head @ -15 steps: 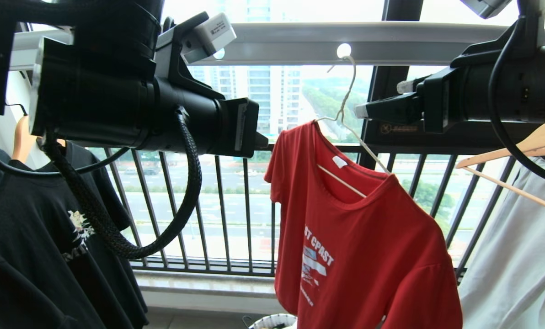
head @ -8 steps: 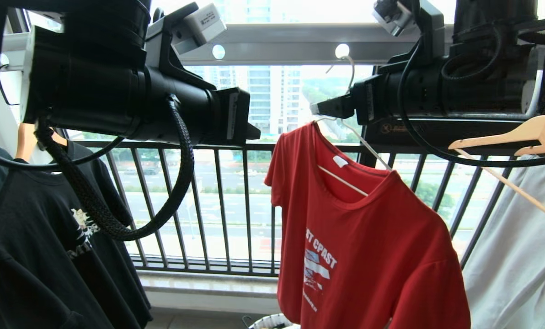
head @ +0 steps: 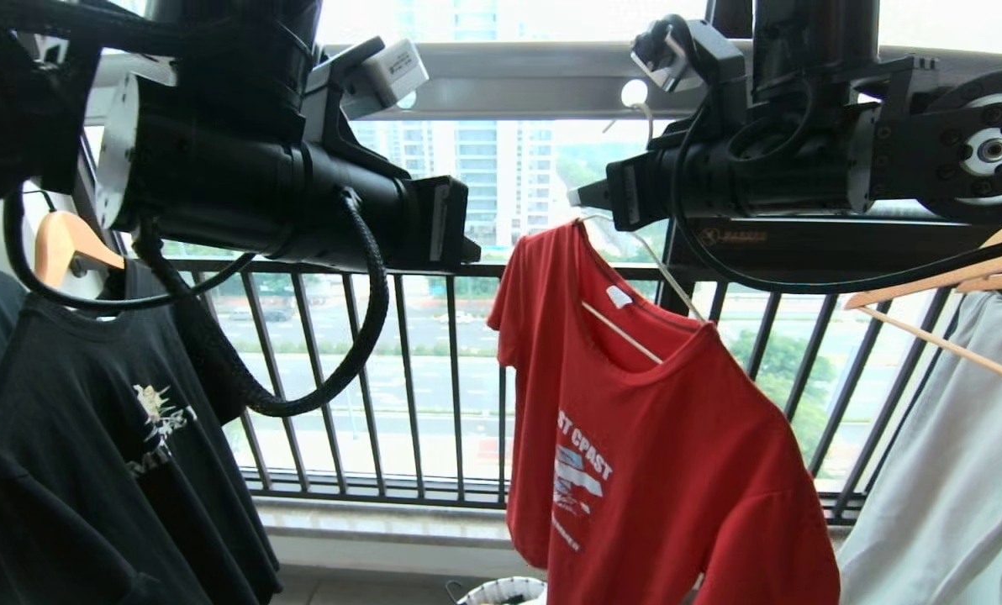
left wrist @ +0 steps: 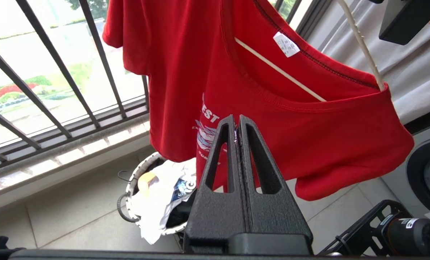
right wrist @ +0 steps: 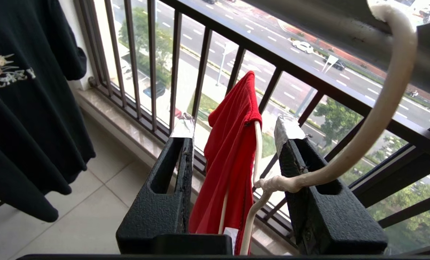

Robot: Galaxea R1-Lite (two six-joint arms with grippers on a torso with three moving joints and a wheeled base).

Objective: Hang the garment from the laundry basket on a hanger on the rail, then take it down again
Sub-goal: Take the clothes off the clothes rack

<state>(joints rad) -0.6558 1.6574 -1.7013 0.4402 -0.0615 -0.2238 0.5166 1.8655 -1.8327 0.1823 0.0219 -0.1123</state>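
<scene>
My red cotton "WEST COAST" T-shirt (head: 677,454) drapes from the thin whitish wire hanger (right wrist: 345,159). My right claw (right wrist: 233,133) stands half-open around the hanger's twisted neck; my left claw (left wrist: 236,124) is closed, empty.

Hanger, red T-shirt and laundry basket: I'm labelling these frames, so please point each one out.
Hanger (right wrist: 381,108): right wrist view, on the curved hook's neck.
Red T-shirt (head: 686,470): head view, on the chest fabric.
Laundry basket (left wrist: 130,187): left wrist view, on the white woven rim.
</scene>
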